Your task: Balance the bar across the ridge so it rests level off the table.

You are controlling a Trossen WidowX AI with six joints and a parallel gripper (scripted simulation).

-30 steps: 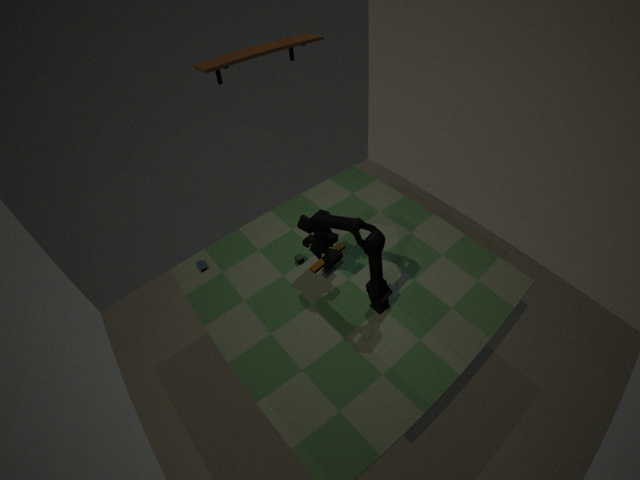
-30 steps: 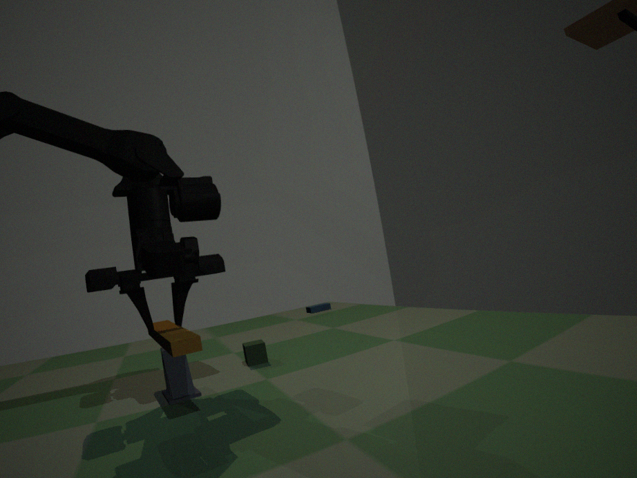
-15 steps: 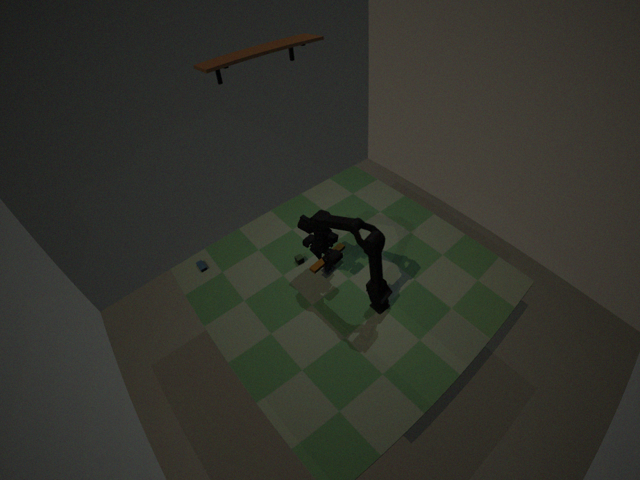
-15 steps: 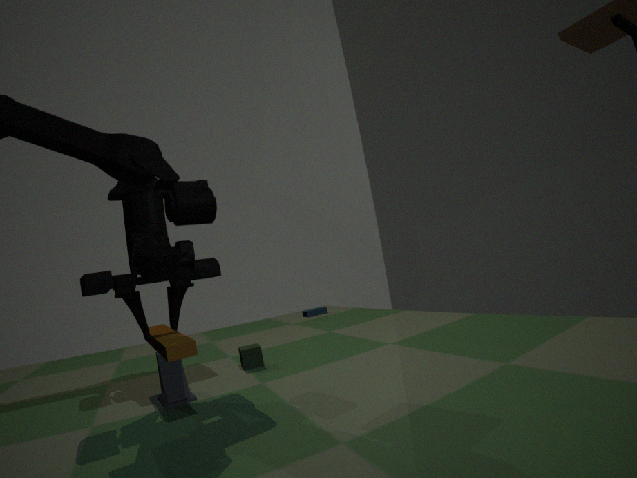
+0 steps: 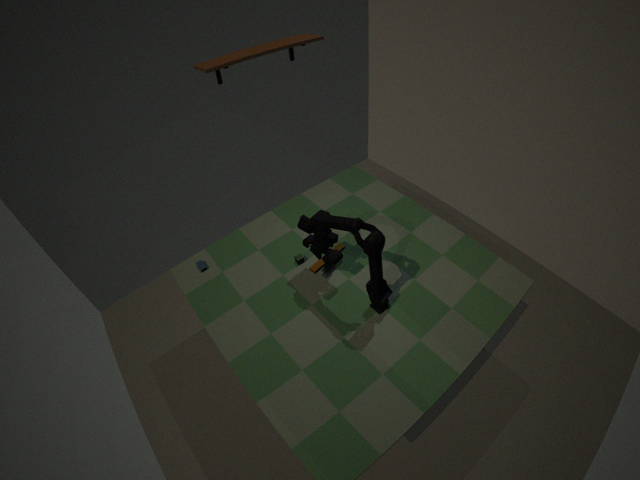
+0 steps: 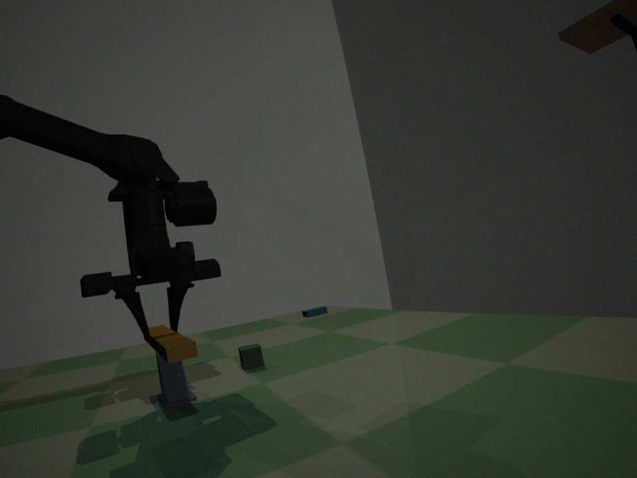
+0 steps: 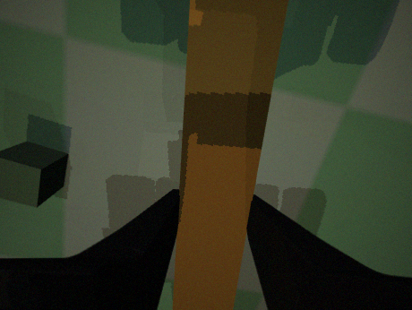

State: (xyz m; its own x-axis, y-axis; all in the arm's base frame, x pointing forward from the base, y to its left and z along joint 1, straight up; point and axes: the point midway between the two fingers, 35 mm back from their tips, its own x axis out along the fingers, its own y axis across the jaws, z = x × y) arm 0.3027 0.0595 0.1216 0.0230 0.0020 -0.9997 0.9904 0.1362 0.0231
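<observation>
The orange bar [image 5: 316, 266] [image 6: 181, 348] [image 7: 219, 188] is between the fingers of my gripper [image 6: 162, 335] [image 7: 213, 200], which is shut on it near its middle. The grey-purple ridge [image 6: 173, 381] stands upright on the table directly under the bar in the exterior view. The bar lies across the ridge's top with no gap that I can see, and looks about level. Both ends are clear of the table. Whether the ridge bears its weight cannot be told. The ridge is hidden under the bar in the wrist view.
A small dark green block [image 5: 299, 259] [image 6: 251, 357] [image 7: 20, 181] stands on the green and beige checkered table top [image 5: 336, 382] close to the ridge. A blue block [image 5: 201, 265] [image 6: 314, 311] lies farther off. A brown shelf [image 5: 258, 51] [image 6: 591, 33] is on the wall, high above.
</observation>
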